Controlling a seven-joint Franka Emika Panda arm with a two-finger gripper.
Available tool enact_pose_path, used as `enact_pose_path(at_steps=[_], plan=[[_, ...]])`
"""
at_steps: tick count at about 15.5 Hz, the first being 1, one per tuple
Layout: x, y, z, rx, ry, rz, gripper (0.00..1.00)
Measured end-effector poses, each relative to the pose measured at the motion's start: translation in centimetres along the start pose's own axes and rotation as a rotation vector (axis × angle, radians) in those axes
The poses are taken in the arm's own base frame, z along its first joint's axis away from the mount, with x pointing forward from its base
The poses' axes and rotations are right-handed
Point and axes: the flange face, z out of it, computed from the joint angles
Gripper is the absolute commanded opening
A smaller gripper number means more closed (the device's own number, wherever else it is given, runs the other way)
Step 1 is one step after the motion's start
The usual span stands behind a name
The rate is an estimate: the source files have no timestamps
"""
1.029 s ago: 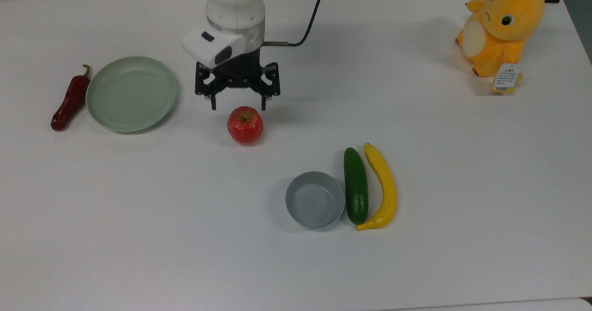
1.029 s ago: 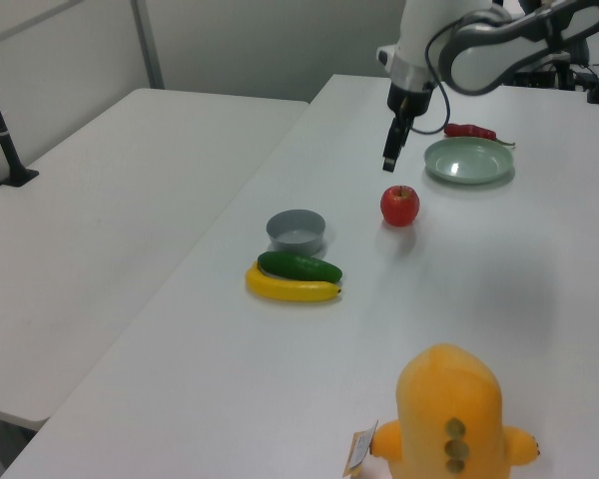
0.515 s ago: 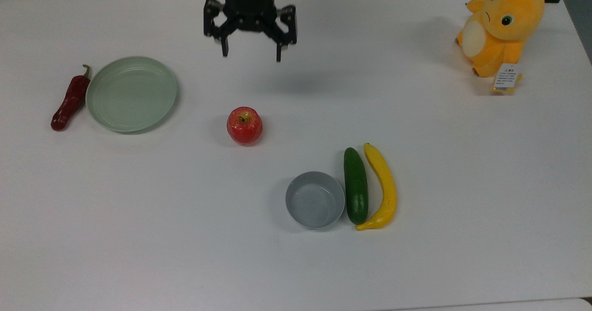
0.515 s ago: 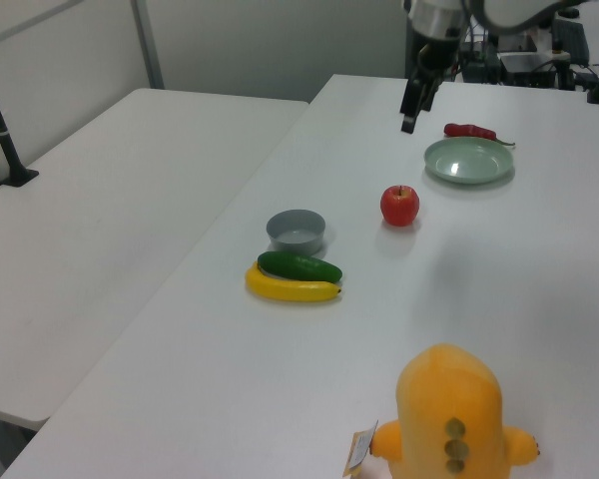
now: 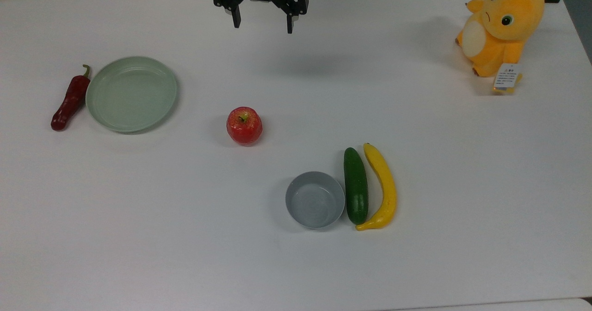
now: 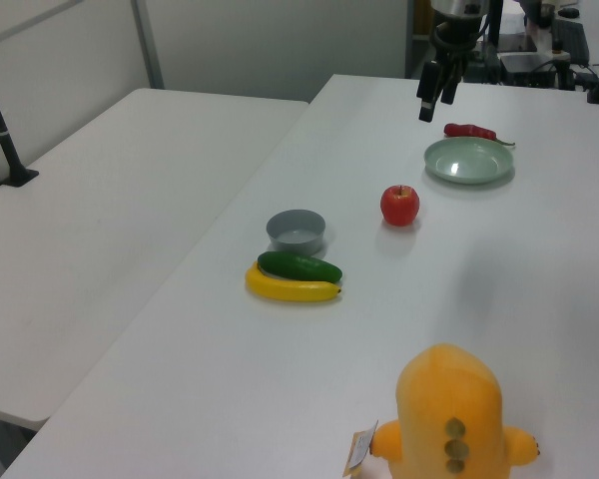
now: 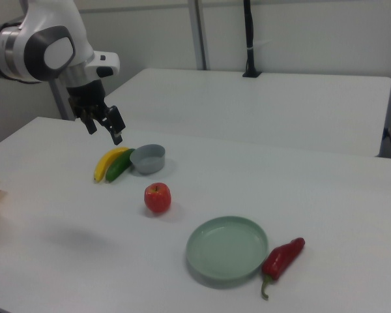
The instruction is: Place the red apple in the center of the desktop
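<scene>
The large plain white rectangular desktop (image 5: 185, 237) carries everything. Near its middle sits the round glossy red apple (image 5: 244, 125). Toward the top view's left lies a shallow pale-green round plate (image 5: 131, 93) with a long dark-red chili pepper (image 5: 70, 100) just beside it. Nearer the top view's bottom stand a small grey bowl (image 5: 315, 200), a dark-green cucumber (image 5: 355, 185) and a yellow banana (image 5: 382, 187), side by side. At the top view's far right sits an orange plush toy (image 5: 502, 26).

The desktop (image 5: 185, 237) is plain white; on it the red apple (image 5: 244, 125) is glossy red with a yellow-green stem dimple. Left of the apple in the top view lie a pale green plate (image 5: 131, 93) and a dark red chili pepper (image 5: 70, 100) — right of it, a grey bowl (image 5: 315, 200), dark green cucumber (image 5: 355, 185) and yellow banana (image 5: 382, 187). The plush toy (image 5: 501, 26) is orange with a white belly patch — the gripper (image 5: 263, 23) is black.
</scene>
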Motion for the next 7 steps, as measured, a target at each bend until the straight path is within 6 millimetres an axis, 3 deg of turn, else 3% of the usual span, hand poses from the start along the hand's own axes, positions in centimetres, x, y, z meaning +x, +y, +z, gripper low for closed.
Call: enact_pose_path(at_steps=[7], plan=[[0.05, 0.06, 0.92, -0.005, -0.020, 0.007, 1.00]])
